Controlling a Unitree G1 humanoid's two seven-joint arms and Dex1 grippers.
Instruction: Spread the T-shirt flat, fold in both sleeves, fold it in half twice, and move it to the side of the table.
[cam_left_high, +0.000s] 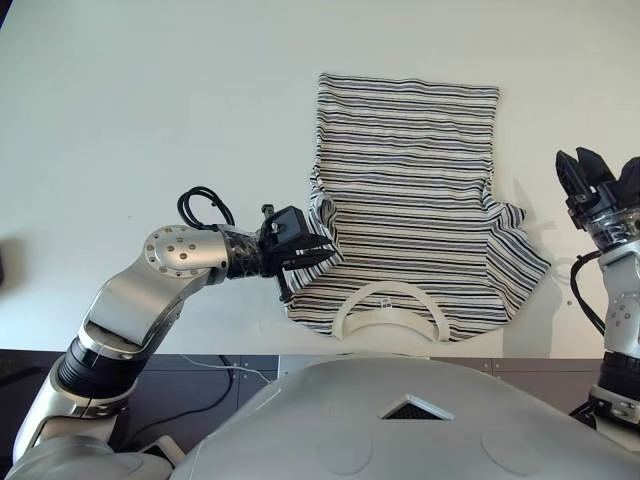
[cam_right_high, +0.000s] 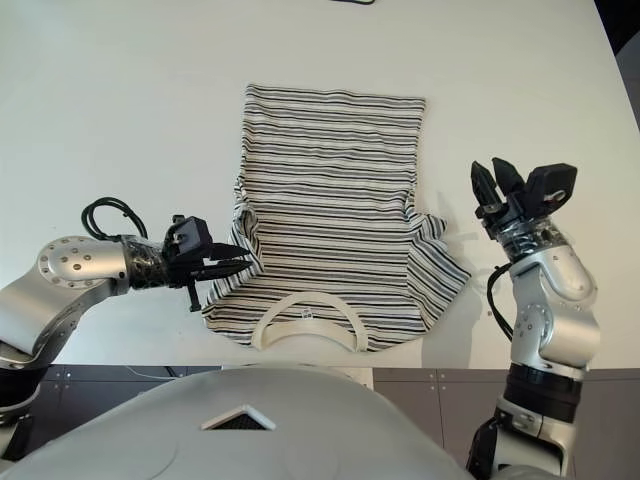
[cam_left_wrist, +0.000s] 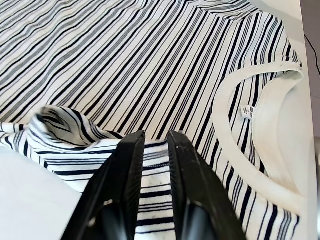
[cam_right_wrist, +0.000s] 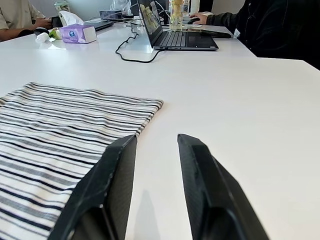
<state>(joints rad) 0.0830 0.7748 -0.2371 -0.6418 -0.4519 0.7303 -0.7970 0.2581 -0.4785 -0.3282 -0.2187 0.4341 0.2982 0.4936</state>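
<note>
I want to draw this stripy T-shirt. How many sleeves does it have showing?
2. The left sleeve is bunched up at the T-shirt's left edge, with the left jaws open above it. The right sleeve sticks out flat on the other side, untouched.

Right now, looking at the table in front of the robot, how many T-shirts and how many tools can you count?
T-shirt: 1, striped
Tools: 2, the left tool open above the T-shirt, the right tool open beside it
Total: 3
</note>
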